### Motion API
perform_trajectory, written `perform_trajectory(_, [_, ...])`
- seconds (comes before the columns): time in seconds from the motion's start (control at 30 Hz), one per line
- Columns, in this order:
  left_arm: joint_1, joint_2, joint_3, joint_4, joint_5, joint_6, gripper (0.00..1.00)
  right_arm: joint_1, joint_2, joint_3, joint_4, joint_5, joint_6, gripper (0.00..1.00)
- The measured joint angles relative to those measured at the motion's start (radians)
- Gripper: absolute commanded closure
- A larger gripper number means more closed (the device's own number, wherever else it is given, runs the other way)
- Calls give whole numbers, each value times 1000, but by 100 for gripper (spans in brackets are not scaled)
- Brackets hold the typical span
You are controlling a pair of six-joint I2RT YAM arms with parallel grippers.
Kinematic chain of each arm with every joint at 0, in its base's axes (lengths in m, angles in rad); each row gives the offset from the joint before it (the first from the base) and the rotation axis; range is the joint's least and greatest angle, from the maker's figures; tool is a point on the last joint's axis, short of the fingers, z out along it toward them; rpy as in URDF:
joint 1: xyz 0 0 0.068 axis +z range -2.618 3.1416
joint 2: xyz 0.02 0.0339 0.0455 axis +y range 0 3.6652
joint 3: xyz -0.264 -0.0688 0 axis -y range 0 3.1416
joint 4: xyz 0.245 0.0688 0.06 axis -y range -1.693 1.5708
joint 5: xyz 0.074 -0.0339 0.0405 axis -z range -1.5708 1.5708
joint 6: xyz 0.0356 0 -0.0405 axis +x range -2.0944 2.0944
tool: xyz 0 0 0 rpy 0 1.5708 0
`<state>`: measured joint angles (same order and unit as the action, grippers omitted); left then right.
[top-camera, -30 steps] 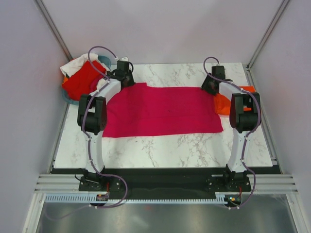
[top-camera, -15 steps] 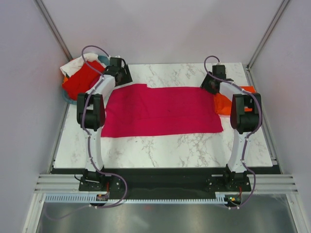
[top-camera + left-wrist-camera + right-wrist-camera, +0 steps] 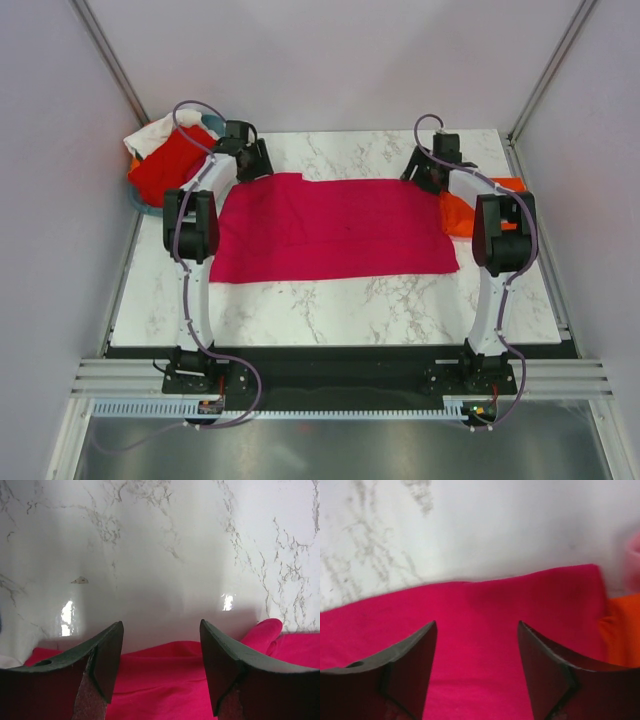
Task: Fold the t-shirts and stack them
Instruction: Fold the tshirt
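Ahead, magenta tee [image 3: 165, 690] edge; bare table [image 3: 160, 555]

Magenta tee [image 3: 335, 228] lies flat, touching orange tee [image 3: 462, 212].

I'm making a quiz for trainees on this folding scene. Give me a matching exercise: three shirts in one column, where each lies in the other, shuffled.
1. magenta-pink cotton t-shirt
2. bright orange cotton t-shirt
3. red cotton t-shirt

A. heaped beside the marble table's far left corner
B. spread flat mid-table
C. folded at the right edge

Pairs: 1-B, 2-C, 3-A
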<state>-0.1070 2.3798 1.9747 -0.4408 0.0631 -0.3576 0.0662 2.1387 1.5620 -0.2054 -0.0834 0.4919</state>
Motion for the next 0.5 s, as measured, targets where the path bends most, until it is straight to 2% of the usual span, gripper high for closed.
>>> perform_trajectory(0.2, [-1, 0, -2, 0, 9, 1, 30, 126, 2, 32, 68, -169, 10, 46])
perform_trajectory(0.37, [0, 0, -2, 0, 28, 3, 30, 237, 56, 89, 236, -350, 129, 54])
perform_trajectory(0.5, [1, 0, -2, 0, 48, 7, 30, 296, 147, 132, 366, -435, 256, 65])
